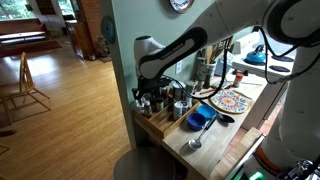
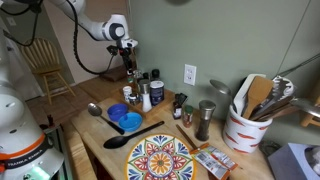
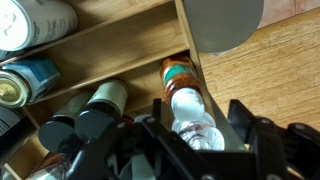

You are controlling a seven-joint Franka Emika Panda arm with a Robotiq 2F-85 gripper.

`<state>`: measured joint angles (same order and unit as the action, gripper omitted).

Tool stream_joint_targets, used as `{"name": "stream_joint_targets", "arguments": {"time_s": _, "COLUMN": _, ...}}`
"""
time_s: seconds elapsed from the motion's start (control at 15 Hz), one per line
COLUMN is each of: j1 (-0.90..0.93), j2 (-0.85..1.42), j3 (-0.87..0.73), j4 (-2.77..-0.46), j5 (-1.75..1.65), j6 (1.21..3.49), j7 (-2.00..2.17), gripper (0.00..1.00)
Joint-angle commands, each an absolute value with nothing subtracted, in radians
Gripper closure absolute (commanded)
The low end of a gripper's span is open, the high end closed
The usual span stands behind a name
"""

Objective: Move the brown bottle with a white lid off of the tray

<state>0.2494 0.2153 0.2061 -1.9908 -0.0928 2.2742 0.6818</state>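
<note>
Several bottles [image 3: 100, 97] crowd tray [image 3: 110, 45] | jaws apart, straddling brown bottle [image 3: 185, 90] at rim — edge spot leaves finger room | grasp pending

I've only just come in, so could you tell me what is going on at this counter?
The robot arm's gripper is down over the wooden tray of small bottles, its jaws on either side of the brown bottle with a white lid. The bottle stands in the tray, not yet moved off. Whether the jaws are pressing on it cannot be told.
</note>
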Motion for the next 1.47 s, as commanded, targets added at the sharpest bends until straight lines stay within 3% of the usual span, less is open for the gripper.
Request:
{"name": "stream_joint_targets", "arguments": {"time_s": 0.0, "j1": 0.270, "j2": 0.242, "j3": 0.181, "j4": -1.970, "j5": -0.100, "j6": 2.264, "j7": 0.695, "gripper": 0.59}}
{"name": "stream_joint_targets", "arguments": {"time_s": 0.07, "j1": 0.271, "j2": 0.245, "j3": 0.177, "j4": -1.969, "j5": -0.105, "j6": 2.266, "j7": 0.699, "gripper": 0.66}}
{"name": "stream_joint_targets", "arguments": {"time_s": 0.2, "j1": 0.271, "j2": 0.251, "j3": 0.173, "j4": -1.967, "j5": -0.101, "j6": 2.264, "j7": 0.696, "gripper": 0.61}}
{"name": "stream_joint_targets", "arguments": {"time_s": 0.27, "j1": 0.271, "j2": 0.254, "j3": 0.171, "j4": -1.965, "j5": -0.100, "j6": 2.262, "j7": 0.695, "gripper": 0.67}}
{"name": "stream_joint_targets", "arguments": {"time_s": 0.33, "j1": 0.271, "j2": 0.256, "j3": 0.170, "j4": -1.963, "j5": -0.099, "j6": 2.261, "j7": 0.696, "gripper": 0.65}}
{"name": "stream_joint_targets", "arguments": {"time_s": 0.4, "j1": 0.271, "j2": 0.258, "j3": 0.170, "j4": -1.958, "j5": -0.094, "j6": 2.256, "j7": 0.693, "gripper": 0.80}}
{"name": "stream_joint_targets", "arguments": {"time_s": 0.47, "j1": 0.271, "j2": 0.258, "j3": 0.169, "j4": -1.955, "j5": -0.092, "j6": 2.251, "j7": 0.692, "gripper": 0.82}}
{"name": "stream_joint_targets", "arguments": {"time_s": 0.53, "j1": 0.273, "j2": 0.259, "j3": 0.168, "j4": -1.952, "j5": -0.094, "j6": 2.241, "j7": 0.695, "gripper": 0.77}}
{"name": "stream_joint_targets", "arguments": {"time_s": 0.6, "j1": 0.274, "j2": 0.259, "j3": 0.167, "j4": -1.948, "j5": -0.095, "j6": 2.231, "j7": 0.697, "gripper": 0.89}}
{"name": "stream_joint_targets", "arguments": {"time_s": 0.67, "j1": 0.270, "j2": 0.248, "j3": 0.171, "j4": -1.947, "j5": -0.073, "j6": 2.217, "j7": 0.686, "gripper": 0.92}}
{"name": "stream_joint_targets", "arguments": {"time_s": 1.4, "j1": 0.222, "j2": -0.035, "j3": 0.167, "j4": -1.956, "j5": -0.039, "j6": 2.009, "j7": 0.778, "gripper": 0.92}}
